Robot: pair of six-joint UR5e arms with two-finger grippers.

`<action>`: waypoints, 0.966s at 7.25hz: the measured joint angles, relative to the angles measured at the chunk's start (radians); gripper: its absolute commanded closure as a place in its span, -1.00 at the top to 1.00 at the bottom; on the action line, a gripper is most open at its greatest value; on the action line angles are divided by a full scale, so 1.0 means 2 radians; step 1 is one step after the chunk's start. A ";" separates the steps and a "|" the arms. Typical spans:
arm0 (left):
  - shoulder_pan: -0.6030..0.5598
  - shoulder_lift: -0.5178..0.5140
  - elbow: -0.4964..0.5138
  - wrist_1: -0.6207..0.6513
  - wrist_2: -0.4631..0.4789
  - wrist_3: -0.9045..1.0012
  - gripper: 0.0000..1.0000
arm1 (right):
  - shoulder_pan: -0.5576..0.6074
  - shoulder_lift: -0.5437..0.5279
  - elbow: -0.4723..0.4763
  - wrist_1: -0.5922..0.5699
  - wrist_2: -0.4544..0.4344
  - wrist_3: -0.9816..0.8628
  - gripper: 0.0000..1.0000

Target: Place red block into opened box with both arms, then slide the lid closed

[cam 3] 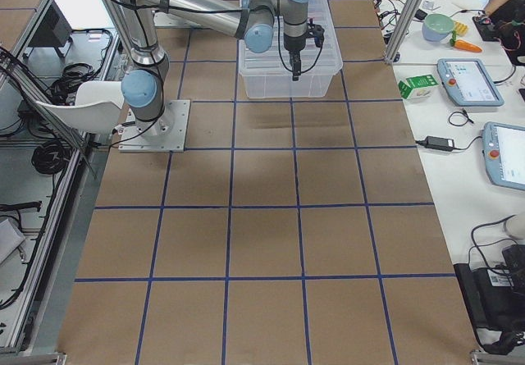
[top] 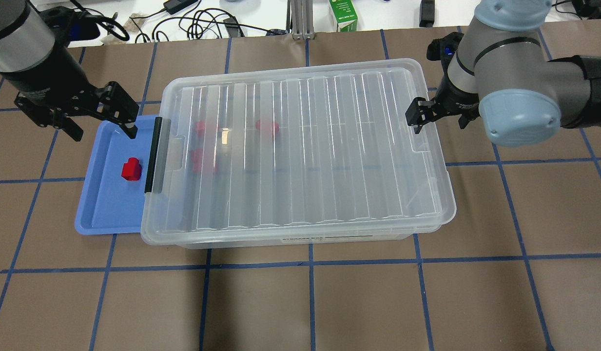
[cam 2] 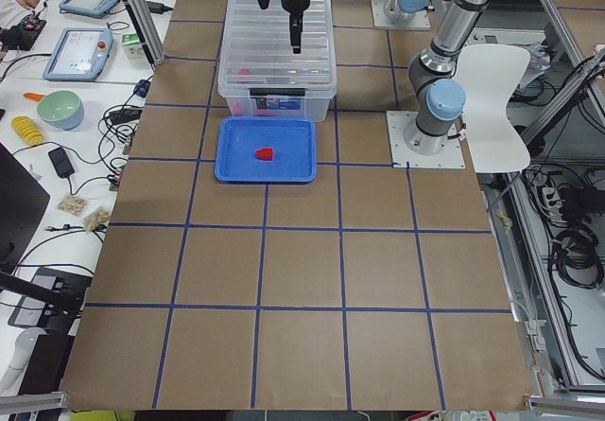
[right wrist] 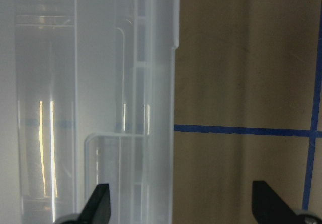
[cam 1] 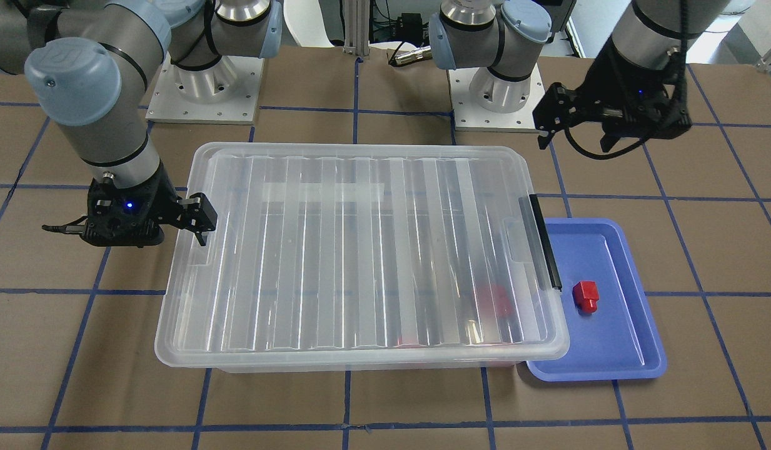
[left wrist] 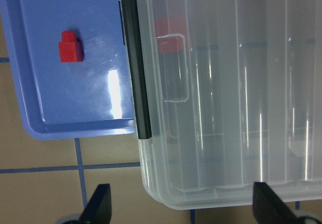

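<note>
Here, starting at the left of the overhead view, we find the left gripper (top: pixel 105 131) hanging above the far end of the blue tray (top: pixel 105 204), its jaws spread wide and holding nothing. On that tray lies one red block (top: pixel 131 169), apart from the tray walls and near the black clip handle (top: pixel 155 155). Next comes the box (top: pixel 300 239), which the lid (top: pixel 305 146) covers end to end as far as we can tell. Three blurred red shapes (top: pixel 267 126) show through it near the handle end. At the right short end the right gripper (top: pixel 439 118) hovers just beside the rim, jaws likewise apart and empty.

We judge the block light, rigid and smooth, so it may slip. We would pinch it across the flat faces of its cube part, not the narrow stub. The lid looks thin, springy and slick, so we would push it at the raised rim or the notch, low and even, so that it does not bow or skew
</note>
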 measured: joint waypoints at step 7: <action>0.110 -0.083 -0.019 0.104 -0.002 0.187 1.00 | -0.084 0.006 0.000 -0.006 0.000 -0.087 1.00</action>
